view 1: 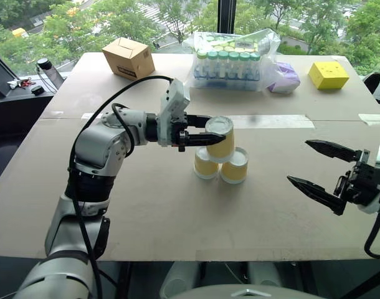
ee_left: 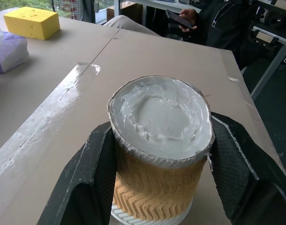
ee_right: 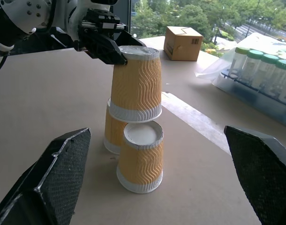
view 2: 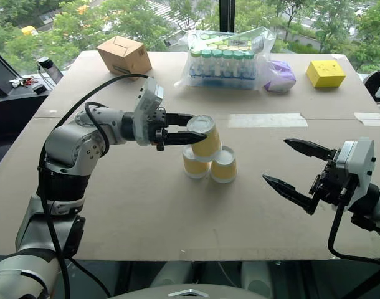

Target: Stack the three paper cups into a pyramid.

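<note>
Up top, ribbed yellow-orange cup (ee_right: 136, 82) inverted, white base uppermost, left pincer (view 1: 202, 132) clamped

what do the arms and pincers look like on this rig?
Silver-grey rounded arm shells with black joint bands; a black cable loops along the left arm. White wrist housings. Each pincer, left pincer and right pincer, has two black tapered fingers with a fine textured surface.
</note>
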Controlling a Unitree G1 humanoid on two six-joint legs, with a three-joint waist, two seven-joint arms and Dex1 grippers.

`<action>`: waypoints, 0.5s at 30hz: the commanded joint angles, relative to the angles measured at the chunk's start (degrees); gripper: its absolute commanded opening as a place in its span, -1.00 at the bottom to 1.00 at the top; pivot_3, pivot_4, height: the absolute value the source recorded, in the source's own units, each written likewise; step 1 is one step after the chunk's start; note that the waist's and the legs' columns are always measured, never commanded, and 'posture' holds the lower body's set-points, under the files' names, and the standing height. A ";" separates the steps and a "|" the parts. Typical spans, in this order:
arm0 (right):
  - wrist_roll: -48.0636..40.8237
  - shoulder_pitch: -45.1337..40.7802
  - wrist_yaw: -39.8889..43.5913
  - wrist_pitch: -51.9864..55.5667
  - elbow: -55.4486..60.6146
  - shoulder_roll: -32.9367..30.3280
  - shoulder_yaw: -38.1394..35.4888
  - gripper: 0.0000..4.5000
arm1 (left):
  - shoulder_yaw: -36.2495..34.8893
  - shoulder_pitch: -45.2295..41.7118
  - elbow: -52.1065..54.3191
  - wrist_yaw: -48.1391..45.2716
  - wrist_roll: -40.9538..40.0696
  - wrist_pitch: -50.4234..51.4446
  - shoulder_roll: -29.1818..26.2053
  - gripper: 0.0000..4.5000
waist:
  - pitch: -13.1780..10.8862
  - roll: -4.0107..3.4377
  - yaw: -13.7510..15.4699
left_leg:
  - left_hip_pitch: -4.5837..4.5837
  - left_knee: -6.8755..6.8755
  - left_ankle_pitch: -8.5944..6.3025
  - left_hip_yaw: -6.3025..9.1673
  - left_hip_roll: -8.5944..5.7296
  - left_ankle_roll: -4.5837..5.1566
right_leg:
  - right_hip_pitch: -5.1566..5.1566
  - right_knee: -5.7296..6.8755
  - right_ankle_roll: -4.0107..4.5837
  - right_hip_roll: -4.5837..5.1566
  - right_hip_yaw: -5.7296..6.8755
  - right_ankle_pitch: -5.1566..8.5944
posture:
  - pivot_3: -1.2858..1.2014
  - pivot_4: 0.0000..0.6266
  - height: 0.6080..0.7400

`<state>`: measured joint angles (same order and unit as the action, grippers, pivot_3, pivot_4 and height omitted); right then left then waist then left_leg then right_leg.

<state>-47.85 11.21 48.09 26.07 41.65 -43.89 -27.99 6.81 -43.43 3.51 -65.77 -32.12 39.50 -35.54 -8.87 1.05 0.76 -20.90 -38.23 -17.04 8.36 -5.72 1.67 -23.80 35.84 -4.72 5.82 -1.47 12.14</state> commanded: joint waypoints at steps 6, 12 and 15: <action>0.70 3.36 4.15 -3.30 -0.15 -1.18 -3.91 1.00 | -0.52 -0.91 -1.20 -1.04 1.46 -3.29 0.64 -0.02 | 0.00 0.00 0.01 | 0.02 -0.01 0.00 0.00 0.00 0.00 | 0.02 0.01 0.00 0.00 0.00 0.00 | 0.03 -0.52 1.00; 0.54 4.01 5.89 -3.79 -1.36 -1.58 -5.12 1.00 | -0.45 -1.32 -1.76 -1.07 1.79 -3.65 1.06 -0.02 | 0.00 0.00 0.02 | 0.05 -0.05 0.00 0.01 0.00 0.00 | 0.08 0.01 -0.01 0.00 0.01 0.00 | 0.03 -0.52 1.00; 0.68 4.04 5.92 -3.82 -1.28 -1.42 -5.01 1.00 | -0.36 -1.17 -1.54 -0.91 1.93 -3.69 1.35 -0.02 | 0.00 0.00 0.02 | 0.05 -0.05 0.00 0.00 0.00 0.00 | 0.08 0.01 -0.01 0.00 0.01 0.00 | 0.03 -0.52 1.00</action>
<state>-47.03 15.26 53.53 23.41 39.56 -44.78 -31.53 7.08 -43.70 1.54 -66.76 -30.52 36.62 -34.31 -8.87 1.05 0.78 -20.84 -38.29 -17.04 8.37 -5.72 1.67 -23.72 35.85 -4.73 5.82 -1.46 12.13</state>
